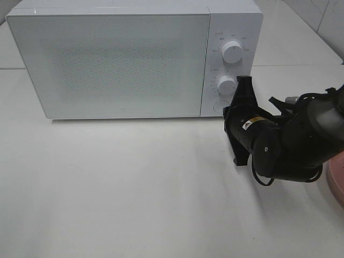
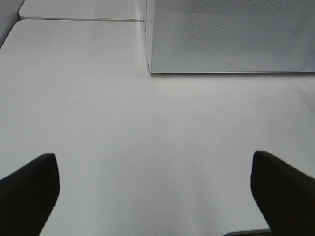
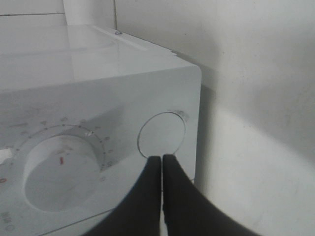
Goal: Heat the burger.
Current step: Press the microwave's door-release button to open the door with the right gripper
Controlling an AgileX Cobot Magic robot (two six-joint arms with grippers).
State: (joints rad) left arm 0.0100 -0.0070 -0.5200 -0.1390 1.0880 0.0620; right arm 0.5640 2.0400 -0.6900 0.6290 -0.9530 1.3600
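Though together, right fingers [image 3: 147,196] at microwave button [image 3: 161,133]; burger unseen.

- We count one white microwave oven [image 1: 118,59].
- We count two rotary controls on its front: the upper dial [image 1: 232,52] and the lower dial [image 1: 226,84].
- We count one round push button [image 3: 161,135] on that same front.
- We count one pink plate [image 1: 335,181], of which only an edge is in view.
- We count two grippers: the left gripper [image 2: 153,164] and the right gripper [image 3: 161,158].
- We count two black fingers [image 2: 29,191] per gripper, four in all.
- We count one robot arm [image 1: 301,140] in the high view.
- We count one white table [image 1: 134,188].
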